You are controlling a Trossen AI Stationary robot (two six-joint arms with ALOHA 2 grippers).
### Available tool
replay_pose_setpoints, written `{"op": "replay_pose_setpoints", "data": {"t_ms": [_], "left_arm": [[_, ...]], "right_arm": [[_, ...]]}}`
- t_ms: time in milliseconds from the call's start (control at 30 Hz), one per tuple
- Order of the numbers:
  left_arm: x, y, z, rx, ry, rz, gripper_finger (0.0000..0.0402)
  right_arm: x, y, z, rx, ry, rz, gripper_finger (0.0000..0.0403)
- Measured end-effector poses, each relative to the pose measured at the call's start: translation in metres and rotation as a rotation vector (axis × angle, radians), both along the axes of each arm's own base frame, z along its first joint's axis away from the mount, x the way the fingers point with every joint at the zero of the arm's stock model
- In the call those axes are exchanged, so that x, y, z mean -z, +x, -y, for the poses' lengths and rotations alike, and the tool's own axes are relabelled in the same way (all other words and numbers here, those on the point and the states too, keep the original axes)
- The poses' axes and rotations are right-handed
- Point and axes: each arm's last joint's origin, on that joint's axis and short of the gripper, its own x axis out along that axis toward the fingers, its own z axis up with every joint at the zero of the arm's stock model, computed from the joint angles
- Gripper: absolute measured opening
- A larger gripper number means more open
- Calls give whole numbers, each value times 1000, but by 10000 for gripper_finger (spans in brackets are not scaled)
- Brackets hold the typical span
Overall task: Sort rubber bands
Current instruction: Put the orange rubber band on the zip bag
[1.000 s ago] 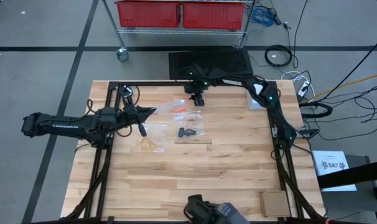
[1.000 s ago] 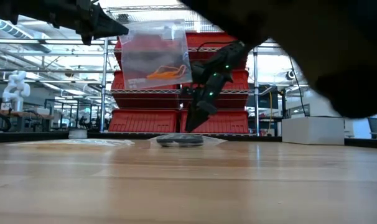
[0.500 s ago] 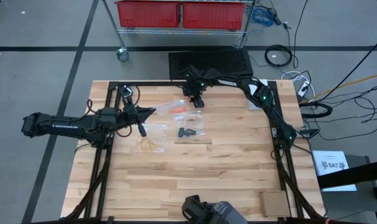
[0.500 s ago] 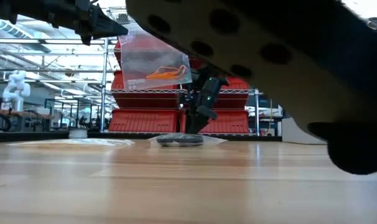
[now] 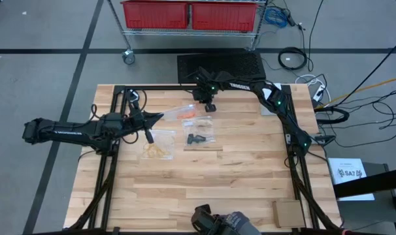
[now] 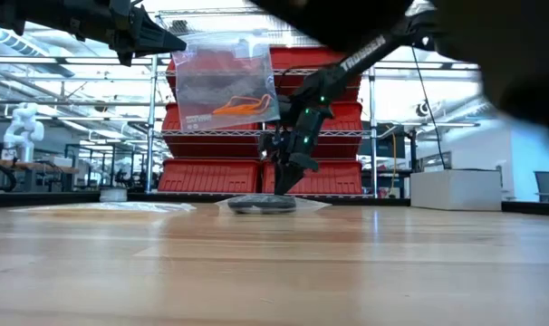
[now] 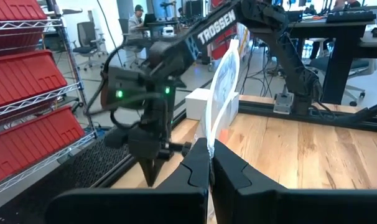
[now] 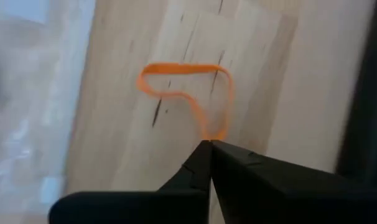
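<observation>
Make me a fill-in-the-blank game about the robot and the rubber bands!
1. The right gripper is reaching for one ____ rubber band.
2. The left gripper holds a clear plastic ____ up in the air.
3. The black rubber bands lie in a bag on the ____ table.

Missing words: orange; bag; wooden
</observation>
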Motion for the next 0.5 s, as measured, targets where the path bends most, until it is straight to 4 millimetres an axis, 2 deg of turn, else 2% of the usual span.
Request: {"op": "replay_pose_setpoints", "data": {"t_ms": [267,367,500], "left_arm": [[-1,-1,0,1,3,6,4],[-1,-1,0,2,7,6,4],[-1,-1,0,2,6,3,4]], "right_arm": [[-49,-9,-15,37,11,32,0],[-49,-8,-18,52,20,37,5],[-36,-2,-18,54,56,34,33]]}}
